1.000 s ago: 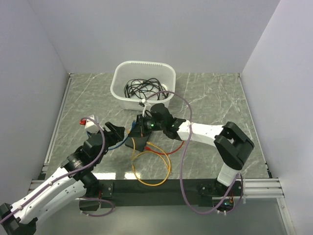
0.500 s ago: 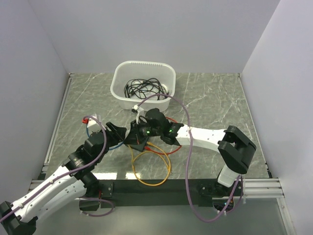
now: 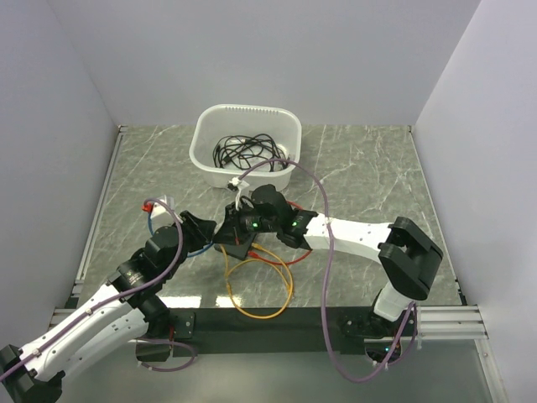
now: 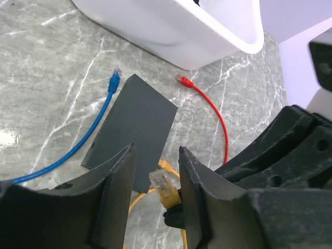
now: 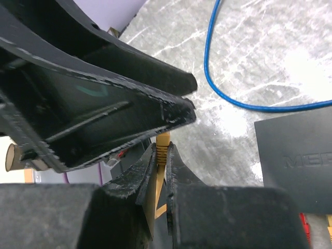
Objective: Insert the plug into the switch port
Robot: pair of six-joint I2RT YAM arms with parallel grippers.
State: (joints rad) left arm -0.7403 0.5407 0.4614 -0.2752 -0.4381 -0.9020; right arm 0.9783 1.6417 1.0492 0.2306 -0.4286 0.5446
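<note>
The yellow cable's plug [image 4: 163, 189] points up between the fingers of my left gripper [image 4: 155, 161], which stands open with a gap on each side of it. My right gripper [image 5: 162, 148] is shut on the plug's ribbed yellow boot [image 5: 163, 141], just under the left gripper's fingers [image 5: 129, 104]. The switch [image 4: 132, 129], a flat black box, lies on the marble table beyond the plug and also shows in the right wrist view [image 5: 301, 166]. In the top view both grippers [image 3: 204, 228] [image 3: 231, 233] meet over the switch [image 3: 242, 249], which is mostly hidden.
A white tub [image 3: 246, 147] of black cables stands behind the grippers. A blue cable [image 4: 101, 116] lies left of the switch and a red cable [image 4: 210, 109] to its right. The yellow cable [image 3: 260, 294] loops toward the near edge. A small white camera mount sits on my left wrist.
My right gripper has carried the plug leftward into the left gripper's jaws. The left jaws have narrowed around it.
</note>
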